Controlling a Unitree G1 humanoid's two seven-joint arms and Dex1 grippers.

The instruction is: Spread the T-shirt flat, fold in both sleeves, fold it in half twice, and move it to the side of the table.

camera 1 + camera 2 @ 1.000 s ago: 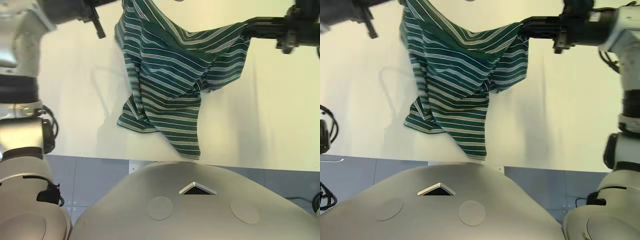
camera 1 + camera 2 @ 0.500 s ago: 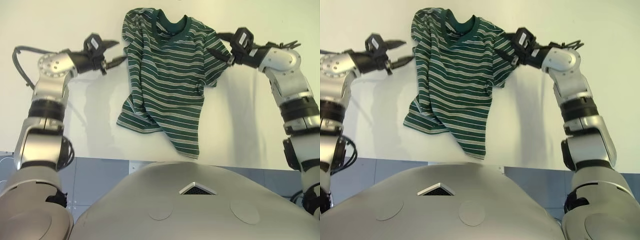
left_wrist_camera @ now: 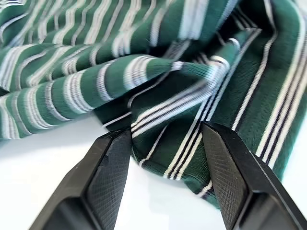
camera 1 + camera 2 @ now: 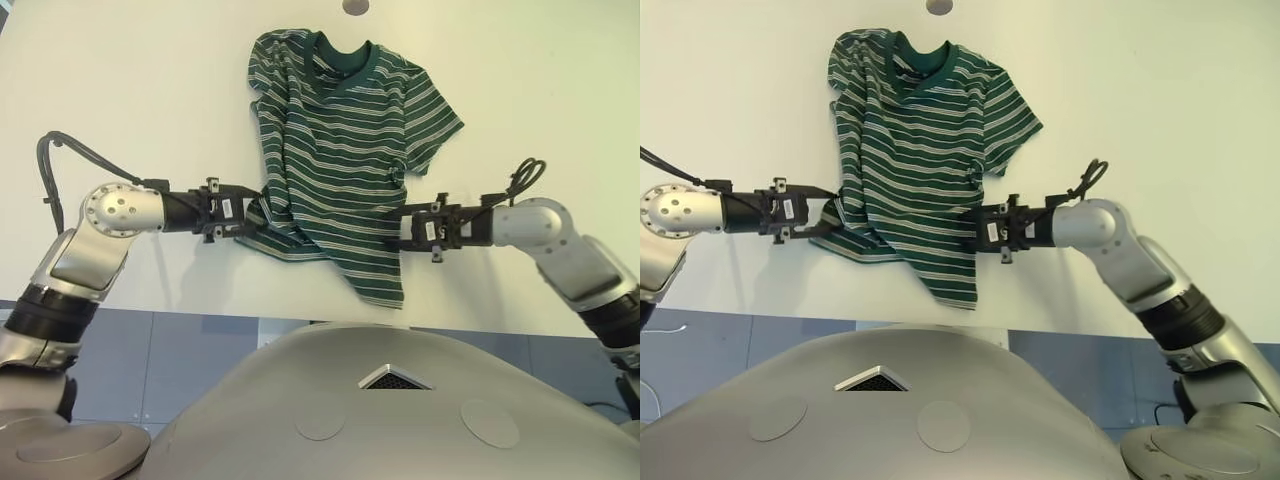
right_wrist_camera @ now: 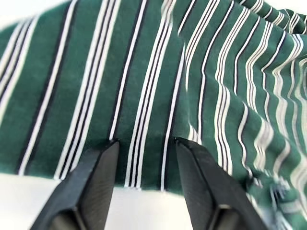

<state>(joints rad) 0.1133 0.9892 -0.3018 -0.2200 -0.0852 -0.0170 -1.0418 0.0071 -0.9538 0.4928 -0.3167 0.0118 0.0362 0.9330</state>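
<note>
T-shirt (image 4: 345,150): dark green with thin white stripes, lying on the white table (image 4: 120,90), roughly centred left to right. The collar (image 4: 340,62) is at the far end and the hem (image 4: 375,285) at the near end. Not flat. Its right sleeve (image 4: 437,122) is spread out to the right. Its left sleeve (image 4: 268,62) is tucked in and bunched against the body, so the left side runs as a ridge of folds from shoulder to hem. The hem is skewed: the left corner sits farther from the near table edge, and the right part comes down to a point close to that edge.

Near-left corner of the shirt: left gripper (image 4: 248,216), low over the table, pointing right. Its fingers (image 3: 108,172) are spread apart. In the left wrist view the rumpled hem corner lies in the gap between them, nothing pinched.

Right edge of the shirt, near end: right gripper (image 4: 404,226), pointing left, about level with the other across the garment. Its fingers (image 5: 91,182) are likewise apart, tips just at the cloth's edge, with striped fabric lying between and beyond them. Contact with the cloth: cannot tell for either.

Other: small grey disc (image 4: 354,6) on the table at the far edge, beyond the collar. Grey tiled floor (image 4: 190,345) shows below the near table edge.
</note>
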